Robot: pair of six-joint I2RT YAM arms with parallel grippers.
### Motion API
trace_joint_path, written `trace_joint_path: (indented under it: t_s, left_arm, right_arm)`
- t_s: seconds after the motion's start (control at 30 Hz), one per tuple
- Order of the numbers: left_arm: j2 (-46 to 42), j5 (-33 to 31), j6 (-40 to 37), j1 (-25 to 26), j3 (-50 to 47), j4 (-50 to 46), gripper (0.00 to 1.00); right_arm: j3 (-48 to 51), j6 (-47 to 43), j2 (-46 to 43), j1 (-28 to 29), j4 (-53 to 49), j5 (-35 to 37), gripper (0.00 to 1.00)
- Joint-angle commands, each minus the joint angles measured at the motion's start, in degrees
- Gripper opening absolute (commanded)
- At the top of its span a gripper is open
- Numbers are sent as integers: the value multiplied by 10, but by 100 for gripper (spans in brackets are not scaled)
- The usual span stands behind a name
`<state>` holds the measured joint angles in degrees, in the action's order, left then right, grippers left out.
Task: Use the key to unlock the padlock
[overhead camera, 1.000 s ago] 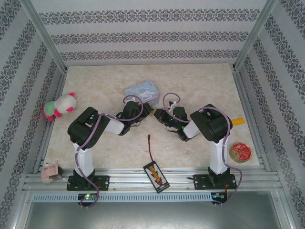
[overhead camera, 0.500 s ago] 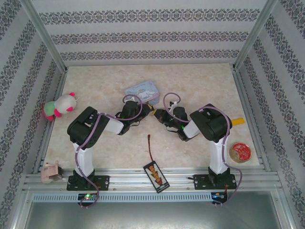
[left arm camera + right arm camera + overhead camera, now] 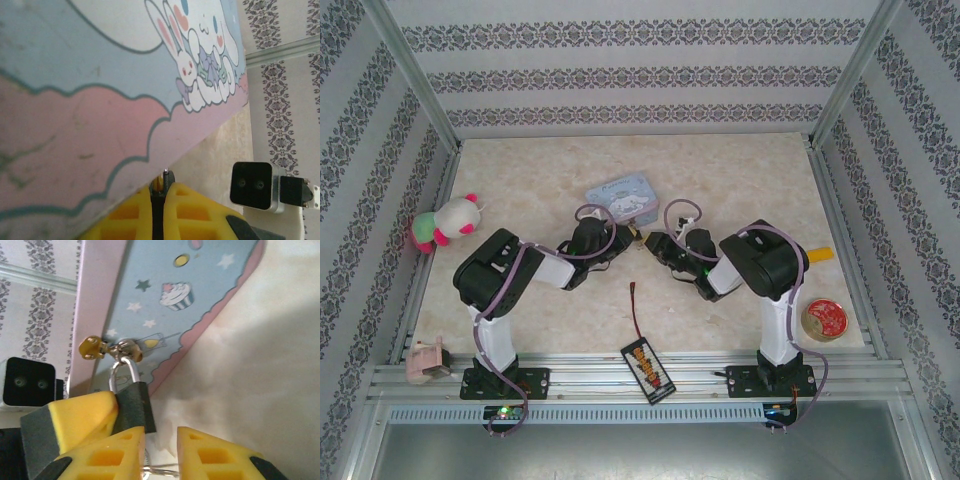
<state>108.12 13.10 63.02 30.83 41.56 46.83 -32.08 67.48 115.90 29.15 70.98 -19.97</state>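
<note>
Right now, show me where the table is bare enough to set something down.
Bare: the far strip between the blue tin and the back wall, the far right corner, and the near patch between the black wire and the left arm's base. Crowded: the middle, where the left gripper and right gripper meet at the padlock.

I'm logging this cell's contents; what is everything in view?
cartoon tin: one, pale blue and pink, table centre
padlock: one, dark and silvery, on the tin's clasp
key: one, silvery, under the padlock
plush toy: one, white-pink-green, left edge
round tin: one, red-gold, right edge
battery pack: one, black, red-tipped wire, near edge
pink object: one, pink, near-left corner
yellow stick: one, yellow, behind right arm
left hand: one, yellow, shut on the padlock
right hand: one, yellow, open at the key
</note>
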Motion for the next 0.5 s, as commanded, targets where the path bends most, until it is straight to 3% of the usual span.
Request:
trace_joint_path:
  t_s: [0.0,0.2,0.47]
  left_arm:
    - [-28,10,-19,9,-5,-1,0]
    - [-36,22,-21,10,4,-30,0]
    - [-57,26,-28,9,9,-97,0]
  right_arm:
    - [39,-48,-39,10,22,34,26]
    - [83,-139,-115,32,-62,60,26]
    - [13,-282,-205,94,-350,137,25]
